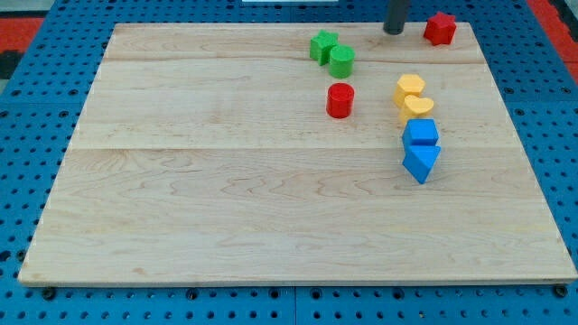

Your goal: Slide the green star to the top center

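Note:
The green star (322, 45) lies near the view's top, slightly right of centre, on the wooden board (226, 208). A green cylinder (341, 60) touches it on its lower right. My tip (394, 31) is at the view's top edge, well to the right of the green star and just left of a red star-like block (440, 29). The tip touches no block.
A red cylinder (340, 100) stands below the green pair. Two yellow blocks (409, 88) (417, 108) sit to the right, with a blue block (421, 134) and a blue triangle-like block (421, 162) below them. Blue pegboard (27, 99) surrounds the board.

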Controlling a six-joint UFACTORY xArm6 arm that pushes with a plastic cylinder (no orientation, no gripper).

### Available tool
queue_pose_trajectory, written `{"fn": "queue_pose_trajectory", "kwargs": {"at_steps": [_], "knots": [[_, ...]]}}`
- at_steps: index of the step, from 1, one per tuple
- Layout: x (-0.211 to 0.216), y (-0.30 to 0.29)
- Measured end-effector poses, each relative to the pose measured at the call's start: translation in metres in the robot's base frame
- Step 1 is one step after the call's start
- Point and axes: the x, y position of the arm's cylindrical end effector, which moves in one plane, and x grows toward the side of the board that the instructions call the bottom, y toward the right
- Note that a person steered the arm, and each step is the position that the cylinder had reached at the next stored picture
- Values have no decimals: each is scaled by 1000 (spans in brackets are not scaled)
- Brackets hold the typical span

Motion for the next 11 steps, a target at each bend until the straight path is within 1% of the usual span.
{"fn": "queue_pose_trajectory", "kwargs": {"at_steps": [1, 2, 3, 5, 7, 9, 11], "knots": [[31, -27], [53, -51], [55, -88], [52, -111], [38, -130], [24, -126], [22, -126]]}}
